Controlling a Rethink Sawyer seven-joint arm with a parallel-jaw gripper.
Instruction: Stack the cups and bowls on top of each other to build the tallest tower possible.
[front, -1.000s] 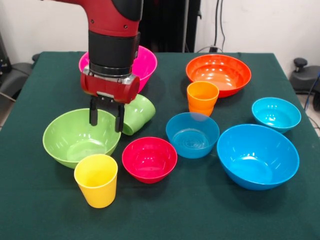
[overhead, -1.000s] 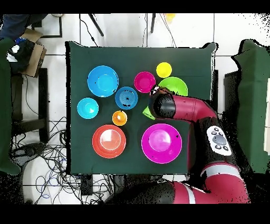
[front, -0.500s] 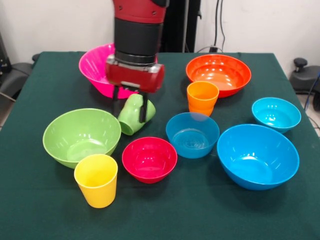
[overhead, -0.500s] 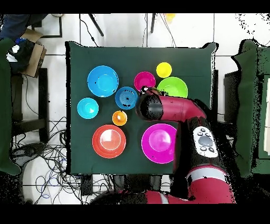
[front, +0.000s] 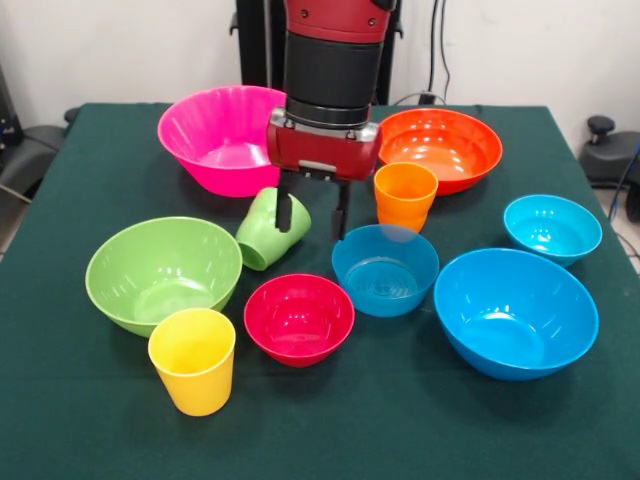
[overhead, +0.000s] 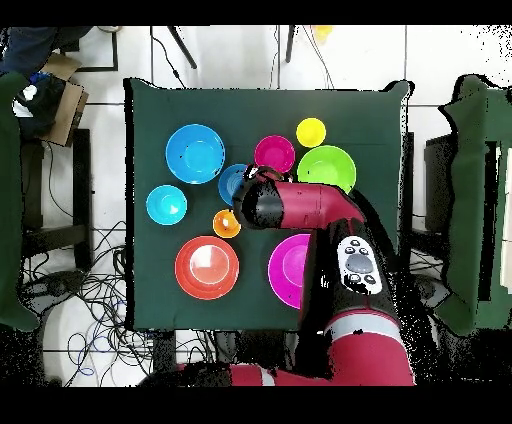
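Nearest you in the front view stands the yellow cup, upright and alone; just behind it sit the light green bowl and the small red bowl, with the big blue bowl off to the right; nothing is stacked on anything yet, so you have the whole tower ahead of you.

Further back, the green cup lies tipped on its side between the light green bowl and the mid-sized blue bowl; the gripper hangs above the gap beside it, fingers spread and holding nothing; one finger crosses in front of the cup, though you cannot tell whether it touches.

Watch that cup; lying on its side it will likely roll if a finger nudges it, and it could wedge against the green bowl's rim; a descent from here could also clip the blue bowl's rim and skid it into the orange cup, which could topple.

Farthest back, the pink bowl and orange bowl flank the arm; a wide swing could catch either rim.
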